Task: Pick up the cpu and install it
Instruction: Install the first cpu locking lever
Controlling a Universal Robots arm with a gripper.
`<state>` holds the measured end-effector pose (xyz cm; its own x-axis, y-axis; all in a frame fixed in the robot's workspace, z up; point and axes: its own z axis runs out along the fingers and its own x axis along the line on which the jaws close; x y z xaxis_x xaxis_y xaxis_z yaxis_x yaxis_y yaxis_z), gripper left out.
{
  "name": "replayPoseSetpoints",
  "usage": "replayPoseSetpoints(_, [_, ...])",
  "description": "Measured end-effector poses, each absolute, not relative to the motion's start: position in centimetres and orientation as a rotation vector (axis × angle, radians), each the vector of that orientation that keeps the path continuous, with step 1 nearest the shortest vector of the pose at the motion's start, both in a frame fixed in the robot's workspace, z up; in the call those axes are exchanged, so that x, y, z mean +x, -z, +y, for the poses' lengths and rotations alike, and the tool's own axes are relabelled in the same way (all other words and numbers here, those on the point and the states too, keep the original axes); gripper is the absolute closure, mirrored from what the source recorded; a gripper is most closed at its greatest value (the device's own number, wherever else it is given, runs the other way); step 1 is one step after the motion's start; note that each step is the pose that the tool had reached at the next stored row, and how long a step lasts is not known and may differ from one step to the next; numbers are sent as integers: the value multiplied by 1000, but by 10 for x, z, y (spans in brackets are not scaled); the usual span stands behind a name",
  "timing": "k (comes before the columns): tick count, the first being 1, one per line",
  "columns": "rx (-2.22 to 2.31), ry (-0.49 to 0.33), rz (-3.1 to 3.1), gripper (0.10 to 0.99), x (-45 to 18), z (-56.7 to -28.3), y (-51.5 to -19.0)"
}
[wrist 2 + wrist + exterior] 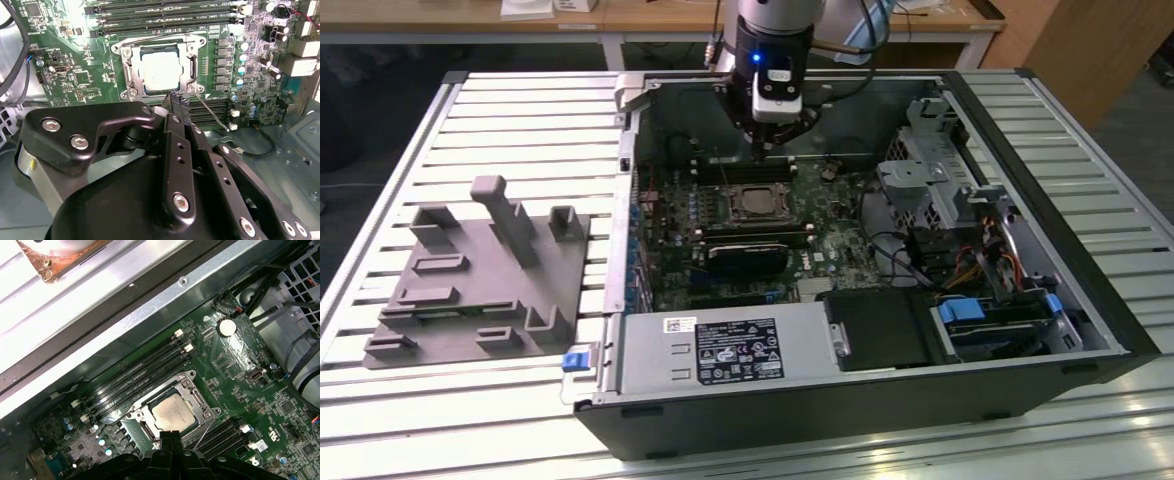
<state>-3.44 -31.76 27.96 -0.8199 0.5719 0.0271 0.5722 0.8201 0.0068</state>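
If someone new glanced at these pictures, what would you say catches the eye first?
The open computer case on the slatted table, its green motherboard bare. The gripper hangs inside it with fingers closed together and empty, just beside the cpu, which lies silvery in its socket frame. A grey fixture plate sits at the exterior view's left.

One cpu (161, 71) in one socket frame (122, 50), one computer case (854, 420), one grey fixture plate (467, 290).

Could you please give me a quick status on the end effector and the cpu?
End effector shut, empty, above the motherboard. Cpu seated in its socket frame, silver top showing. Nothing on the cpu.
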Motion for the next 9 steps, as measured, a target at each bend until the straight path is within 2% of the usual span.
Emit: replayPoseSetpoints(9, [-860, 22, -2996, 980, -34, -318, -280])
